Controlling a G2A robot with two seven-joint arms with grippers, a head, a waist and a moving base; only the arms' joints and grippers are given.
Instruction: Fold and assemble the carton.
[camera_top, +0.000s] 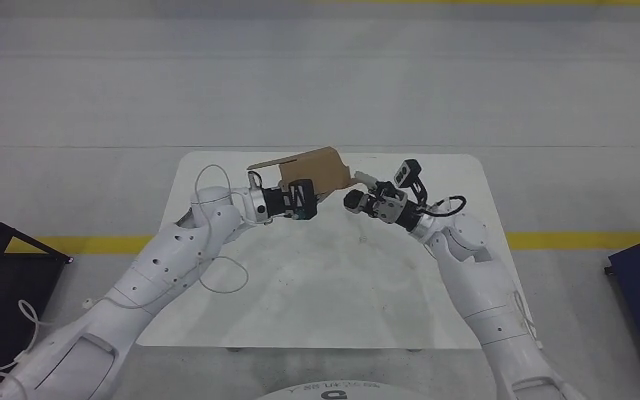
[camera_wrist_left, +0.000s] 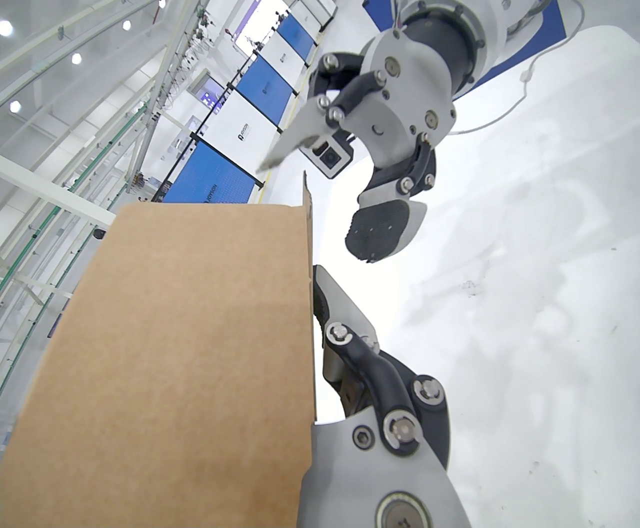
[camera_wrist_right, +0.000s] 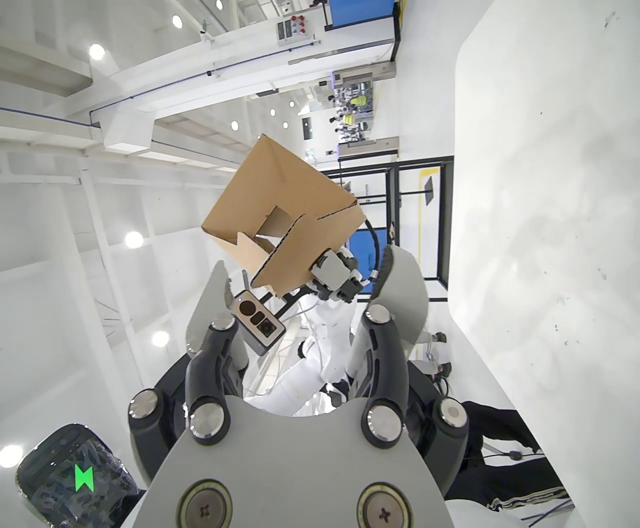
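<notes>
A brown cardboard carton (camera_top: 315, 168), partly folded into a box with open flaps, is held up above the far middle of the white table (camera_top: 330, 290). My left gripper (camera_top: 300, 203) is shut on the carton's lower edge. In the left wrist view the carton wall (camera_wrist_left: 175, 350) hides one finger, while the other finger (camera_wrist_left: 345, 320) presses against its edge. My right gripper (camera_top: 350, 200) hangs open just to the right of the carton, not touching it. The right wrist view looks between its spread fingers (camera_wrist_right: 400, 270) into the carton's open end (camera_wrist_right: 280, 200).
A white cable (camera_top: 225, 275) loops off the left arm over the table's left part. A yellow floor line (camera_top: 570, 240) runs past both sides of the table. Dark objects (camera_top: 25, 260) stand on the floor at the far left and far right.
</notes>
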